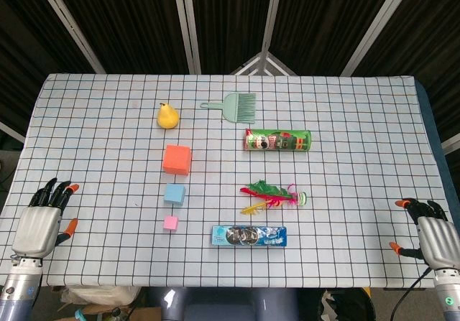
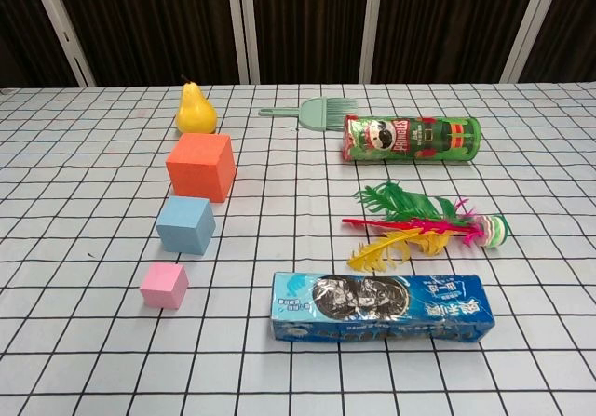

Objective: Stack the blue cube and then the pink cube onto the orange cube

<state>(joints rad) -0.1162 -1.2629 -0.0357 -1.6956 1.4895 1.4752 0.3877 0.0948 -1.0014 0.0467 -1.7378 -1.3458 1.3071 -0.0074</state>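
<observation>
- Orange foam cube [image 1: 177,159], blue foam cube [image 1: 175,193] and pink foam cube [image 1: 170,222] sit unstacked, left of centre.
- Left hand [image 1: 44,217], lower left, and right hand [image 1: 431,233], lower right, are both released; forearms cut off by the frame.

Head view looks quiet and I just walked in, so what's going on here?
Nothing is being handled yet. The left hand and right hand hover open above the near corners of the table, holding nothing. The orange cube, blue cube and pink cube sit apart in a line, unstacked. A pear, brush, chips can, feather toy and cookie box lie nearby.
</observation>
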